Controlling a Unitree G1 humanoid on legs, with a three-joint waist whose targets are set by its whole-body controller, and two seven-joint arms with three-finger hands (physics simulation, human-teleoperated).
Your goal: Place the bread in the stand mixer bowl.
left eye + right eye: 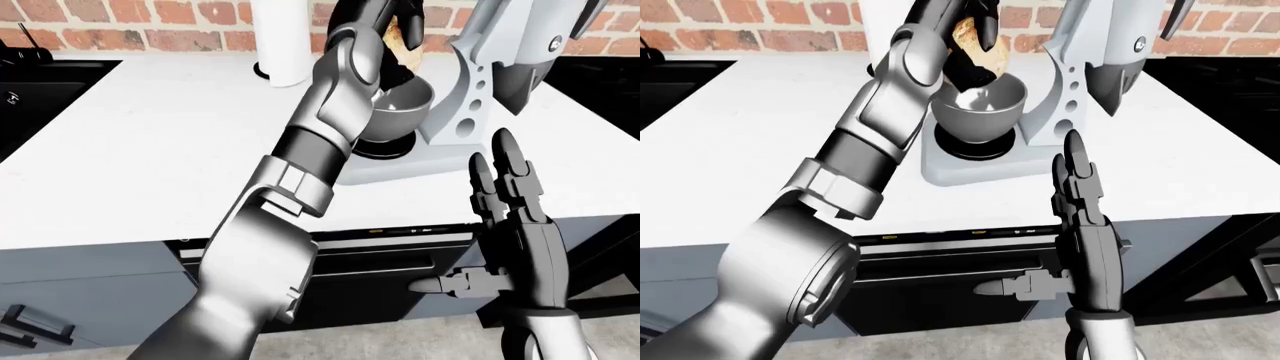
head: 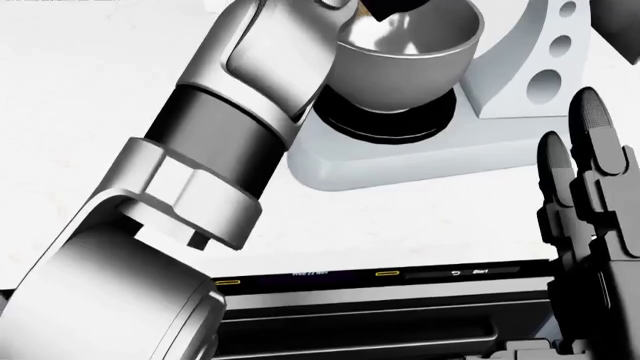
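Observation:
My left hand (image 1: 974, 46) is shut on the bread (image 1: 967, 31), a tan crusty piece held just above the grey metal bowl (image 1: 981, 106) of the white stand mixer (image 1: 1077, 72). Dark fingers (image 1: 987, 30) wrap the loaf. In the head view my left forearm (image 2: 250, 82) covers the left side of the bowl (image 2: 405, 56). The mixer's head is tilted up at the top right of the right-eye view. My right hand (image 1: 1076, 174) stands open, fingers pointing up, over the counter's near edge to the right of the mixer's base, holding nothing.
A white paper-towel roll (image 1: 285, 36) stands to the left of the mixer against the brick wall (image 1: 150, 22). A black cooktop (image 1: 45, 90) lies at the counter's right end. Below the counter edge is a dark appliance with a control strip (image 2: 385, 274).

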